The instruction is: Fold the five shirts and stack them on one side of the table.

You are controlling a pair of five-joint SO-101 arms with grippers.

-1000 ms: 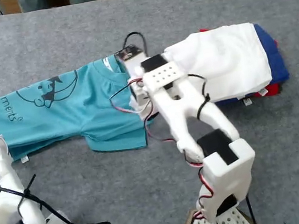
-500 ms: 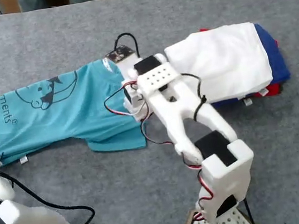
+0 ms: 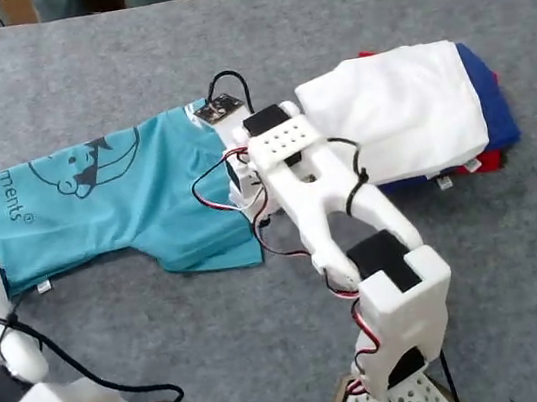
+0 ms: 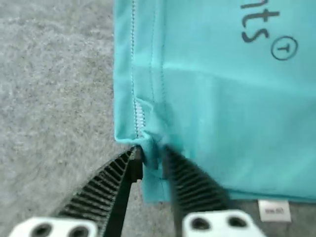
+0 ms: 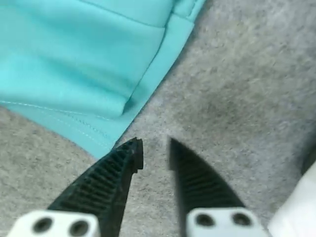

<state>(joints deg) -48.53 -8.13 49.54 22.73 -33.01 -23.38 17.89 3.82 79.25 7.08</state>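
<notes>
While left pincer (image 4: 150, 155) opens at teal shirt (image 4: 222, 98) hem | right pincer (image 5: 155, 146) narrowly parted beside it

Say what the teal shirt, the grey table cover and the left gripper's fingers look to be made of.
The teal shirt: thin knit fabric, likely cotton jersey, matte; stitched double hem, soft folds.
The grey table cover: felt or short-pile carpet, by its fuzzy, flecked surface.
The left gripper's fingers: black plastic, probably printed, matte, with ribbed faces.
</notes>
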